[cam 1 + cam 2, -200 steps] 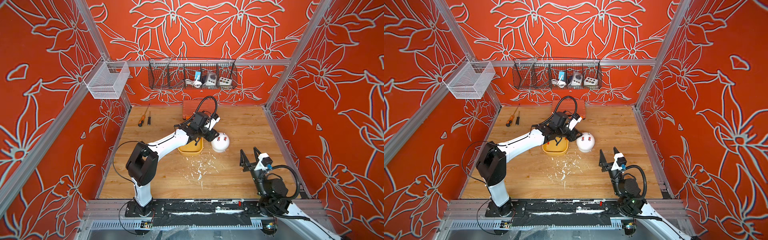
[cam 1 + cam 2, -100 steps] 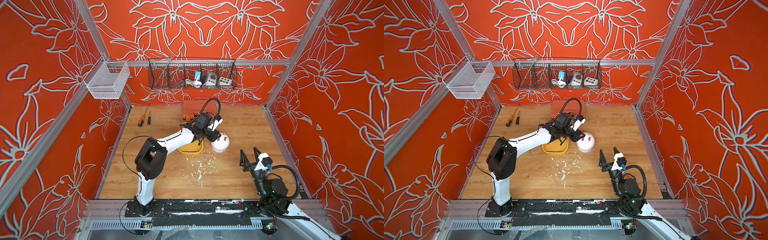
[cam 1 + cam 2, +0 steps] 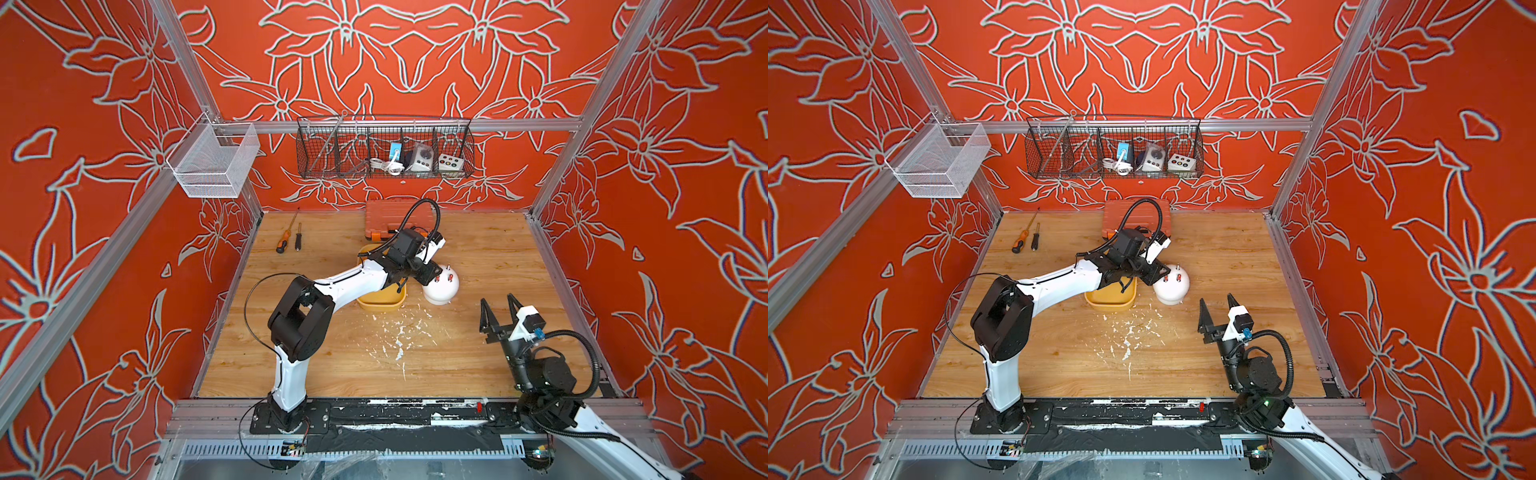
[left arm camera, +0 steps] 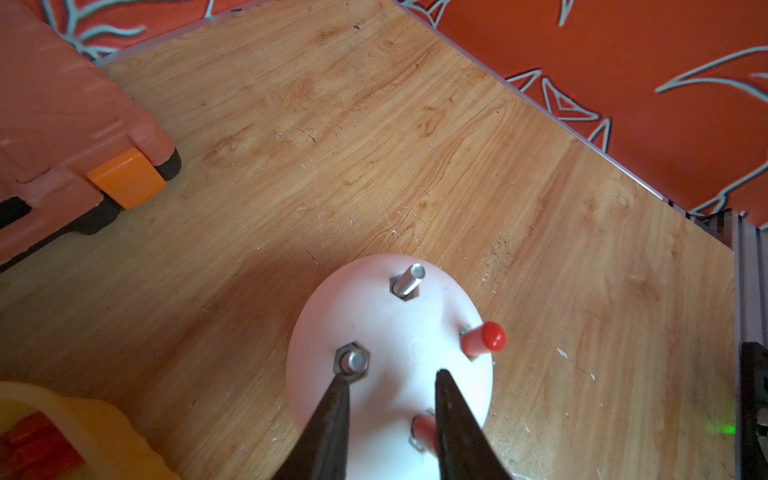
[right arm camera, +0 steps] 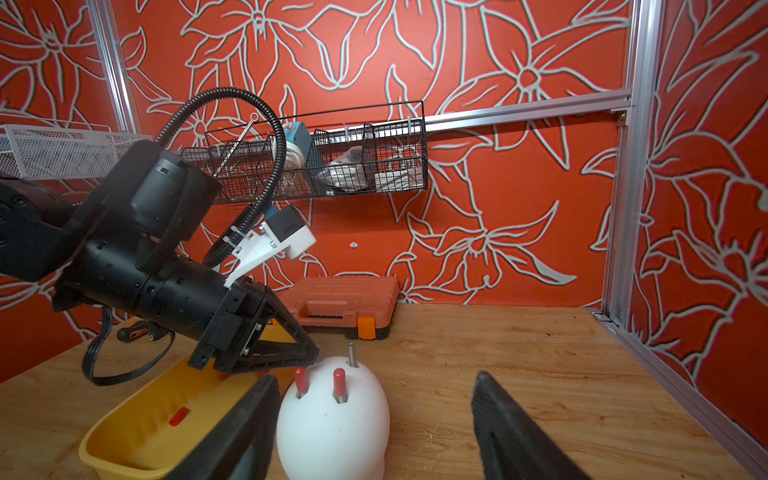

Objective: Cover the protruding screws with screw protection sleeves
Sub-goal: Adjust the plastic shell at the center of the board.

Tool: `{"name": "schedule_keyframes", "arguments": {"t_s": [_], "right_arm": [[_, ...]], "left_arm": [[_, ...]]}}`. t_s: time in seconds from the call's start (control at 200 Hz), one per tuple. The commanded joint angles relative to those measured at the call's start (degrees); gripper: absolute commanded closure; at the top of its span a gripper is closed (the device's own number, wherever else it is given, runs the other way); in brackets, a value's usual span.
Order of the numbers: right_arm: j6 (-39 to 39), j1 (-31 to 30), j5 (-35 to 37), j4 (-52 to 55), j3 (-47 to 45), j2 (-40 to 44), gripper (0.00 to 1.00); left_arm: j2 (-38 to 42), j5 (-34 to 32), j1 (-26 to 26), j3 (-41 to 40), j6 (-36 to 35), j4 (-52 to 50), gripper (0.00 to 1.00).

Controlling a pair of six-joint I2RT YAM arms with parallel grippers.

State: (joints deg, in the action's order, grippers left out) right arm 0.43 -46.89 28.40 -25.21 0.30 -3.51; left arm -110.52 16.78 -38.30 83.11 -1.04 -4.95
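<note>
Nearest you, the right claw (image 3: 496,299) hangs spread and empty above the scuffed wood-grain counter (image 3: 332,365), arm folded low. Beyond it sits the smooth white dome (image 4: 386,324). Two protruding screws (image 4: 409,280) stand bare, grey metal on hex nuts, while two wear glossy red screw protection sleeves (image 4: 484,338). Your left arm reaches long over the yellow plastic tray (image 5: 137,419), where loose sleeves lie. Its left claw (image 4: 392,376) tilts down at the dome, tapered black fingers parted, pinching nothing.

White arm links (image 3: 353,282), black joints (image 3: 299,320), corrugated black cables (image 5: 224,90)
</note>
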Motion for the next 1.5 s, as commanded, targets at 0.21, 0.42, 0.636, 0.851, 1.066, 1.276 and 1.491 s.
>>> {"name": "schedule_keyframes", "arguments": {"t_s": [0.21, 0.42, 0.636, 0.851, 1.066, 1.276, 1.491], "right_arm": [[0.1, 0.3, -0.7, -0.2, 0.1, 0.4, 0.25], [0.5, 0.5, -1.0, -0.2, 0.4, -0.1, 0.24], [2.6, 1.3, -3.7, 0.8, 3.3, -5.8, 0.23], [10.1, 6.0, -12.3, 9.2, 15.1, -23.8, 0.23], [23.8, 15.8, -29.7, 23.4, 25.9, -35.5, 0.26], [29.6, 20.8, -39.7, 30.0, 26.9, -37.9, 0.25], [29.9, 23.4, -40.2, 28.9, 25.6, -40.1, 0.25]], "left_arm": [[3.0, -0.3, -1.6, -3.8, 2.2, -3.5, 0.68], [5.4, -0.9, -2.6, -4.9, 4.2, -4.5, 0.68], [4.8, -0.3, -2.8, -3.1, 6.2, -4.7, 0.68], [8.9, -2.4, -2.8, -3.8, 6.8, -3.3, 0.57], [15.0, -4.3, -0.1, -5.6, 7.1, -4.5, 0.55], [21.0, 0.4, 2.7, -15.4, 6.7, -0.3, 0.55], [18.7, 4.3, 1.3, -17.8, 8.2, 3.1, 0.52]]}}
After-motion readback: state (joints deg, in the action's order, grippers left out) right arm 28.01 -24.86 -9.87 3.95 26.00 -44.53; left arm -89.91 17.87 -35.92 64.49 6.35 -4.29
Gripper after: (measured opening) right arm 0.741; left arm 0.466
